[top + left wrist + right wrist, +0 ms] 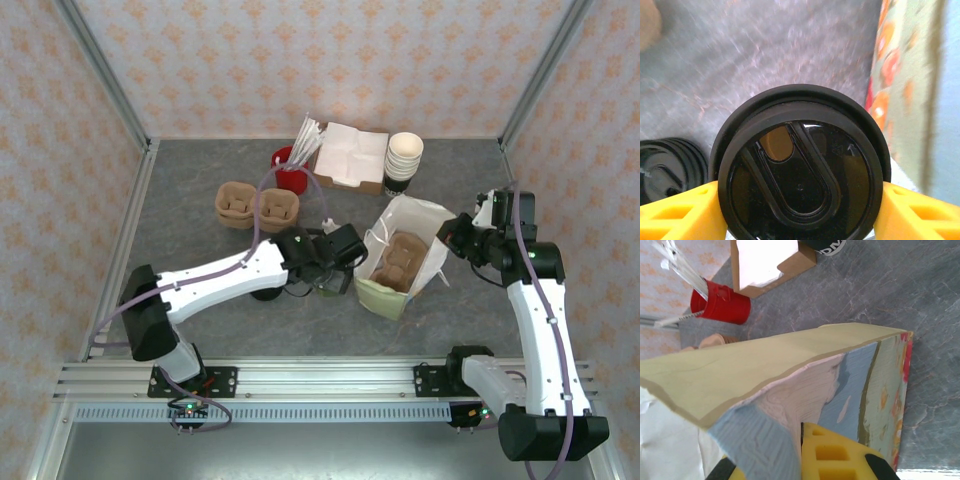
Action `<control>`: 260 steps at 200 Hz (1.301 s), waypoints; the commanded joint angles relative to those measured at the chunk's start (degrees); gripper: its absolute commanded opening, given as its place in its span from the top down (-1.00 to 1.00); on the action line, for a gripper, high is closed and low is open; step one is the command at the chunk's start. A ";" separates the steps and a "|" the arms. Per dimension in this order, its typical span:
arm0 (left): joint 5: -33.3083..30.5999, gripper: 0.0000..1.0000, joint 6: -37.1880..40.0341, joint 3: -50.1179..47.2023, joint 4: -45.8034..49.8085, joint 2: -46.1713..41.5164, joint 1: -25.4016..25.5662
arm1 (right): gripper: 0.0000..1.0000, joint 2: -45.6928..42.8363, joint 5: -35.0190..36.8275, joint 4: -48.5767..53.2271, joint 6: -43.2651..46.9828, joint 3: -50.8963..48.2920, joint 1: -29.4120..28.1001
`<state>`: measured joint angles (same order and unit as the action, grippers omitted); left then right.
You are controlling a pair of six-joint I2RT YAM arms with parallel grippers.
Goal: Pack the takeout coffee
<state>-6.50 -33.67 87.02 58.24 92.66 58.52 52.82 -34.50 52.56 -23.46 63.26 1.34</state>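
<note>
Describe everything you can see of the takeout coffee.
The takeout coffee shows its round, glossy black plastic lid, with a raised rim and a U-shaped ridge across the top. It stands upright, apparently on the grey table, its body hidden beneath the lid. The left hand flanks it with a yellow finger on each side; whether they press it cannot be told. A stack of black lids sits close beside it.

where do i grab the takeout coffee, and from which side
From above, left gripper straddling the takeout coffee: pinch its sides just under the lid. It stands upright, the round lid rim overhangs, and the paper bag crowds its right.
</note>
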 commanded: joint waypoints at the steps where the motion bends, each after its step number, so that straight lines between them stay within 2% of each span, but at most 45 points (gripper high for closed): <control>1: -7.33 -0.35 -1.49 8.16 8.66 -4.68 0.29 | 1.00 -1.18 -0.15 -4.38 -5.19 -1.08 0.40; 73: -13.65 -0.33 0.68 39.57 25.63 -0.66 0.38 | 1.00 -1.58 1.31 -10.81 -13.94 -3.03 0.04; 107: -12.84 -0.33 2.70 55.90 29.11 3.94 1.22 | 1.00 -1.96 5.47 -12.87 -16.80 -3.57 -3.43; 125: -11.13 -0.33 4.16 61.36 28.02 5.69 2.20 | 1.00 -1.67 7.69 -14.10 -18.59 -3.50 -6.03; 176: -5.61 -0.33 5.95 62.16 17.48 7.42 6.60 | 1.00 -1.07 10.68 -15.03 -21.14 -3.35 -9.72; 222: -0.70 -0.32 6.92 62.07 16.04 12.98 7.77 | 1.00 -1.37 10.42 -14.86 -21.78 -3.59 -12.48; 260: -1.61 -0.33 7.22 57.13 15.40 14.75 7.63 | 1.00 -2.49 10.50 -15.71 -22.88 -5.39 -15.68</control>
<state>-8.12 -27.75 147.28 75.22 107.83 66.02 51.68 -24.82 39.31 -44.86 59.42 -12.78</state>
